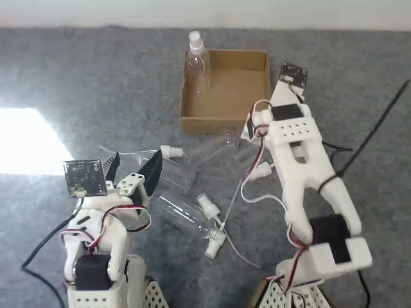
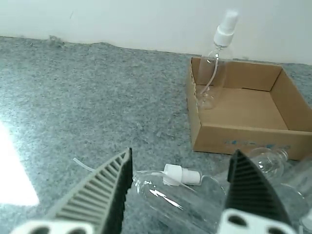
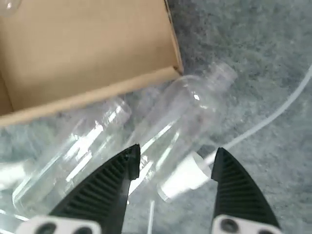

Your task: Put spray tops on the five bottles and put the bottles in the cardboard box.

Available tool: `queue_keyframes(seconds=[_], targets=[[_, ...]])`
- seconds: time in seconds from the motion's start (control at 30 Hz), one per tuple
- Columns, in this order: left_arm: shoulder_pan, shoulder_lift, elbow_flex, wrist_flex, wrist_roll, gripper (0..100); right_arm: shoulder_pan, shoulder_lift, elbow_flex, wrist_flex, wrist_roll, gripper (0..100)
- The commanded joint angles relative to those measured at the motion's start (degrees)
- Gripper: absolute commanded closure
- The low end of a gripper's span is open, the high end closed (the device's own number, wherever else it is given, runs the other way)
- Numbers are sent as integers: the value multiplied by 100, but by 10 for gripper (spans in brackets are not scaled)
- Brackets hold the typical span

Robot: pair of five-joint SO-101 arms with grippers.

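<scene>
We see the shallow brown cardboard box (image 1: 221,124) at the upper centre of the high view on grey felt-like matting (image 1: 96,77); a clear plastic standing bottle (image 1: 197,64), white spray top on, is upright in the box's upper left corner. At the lower left of that view the left gripper (image 2: 183,163) has its ribbed dark fingers spread wide, and an uncapped bottle (image 2: 190,200) lies on its side on the matting between and just beyond them. The right gripper (image 3: 175,153), just in front of the box's near wall, is likewise spread over an uncapped bottle (image 3: 183,109) and a second bottle (image 3: 78,146) lying side by side, with a loose white spray top (image 3: 183,180) between its fingertips.
</scene>
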Motion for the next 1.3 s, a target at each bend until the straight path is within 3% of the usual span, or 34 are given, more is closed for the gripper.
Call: queue_keyframes(seconds=[0.0,0.6,1.03,1.27], targets=[[0,-114,-92,-35,35,706,75,391,-738,-127,-158,778],[9,-114,-92,-35,35,706,1007,2167,-1407,-48,-396,782],[9,-114,-92,-35,35,706,1165,2158,-1697,1763,9,783],[9,-114,-92,-35,35,706,1253,2088,-1987,2158,343,779]])
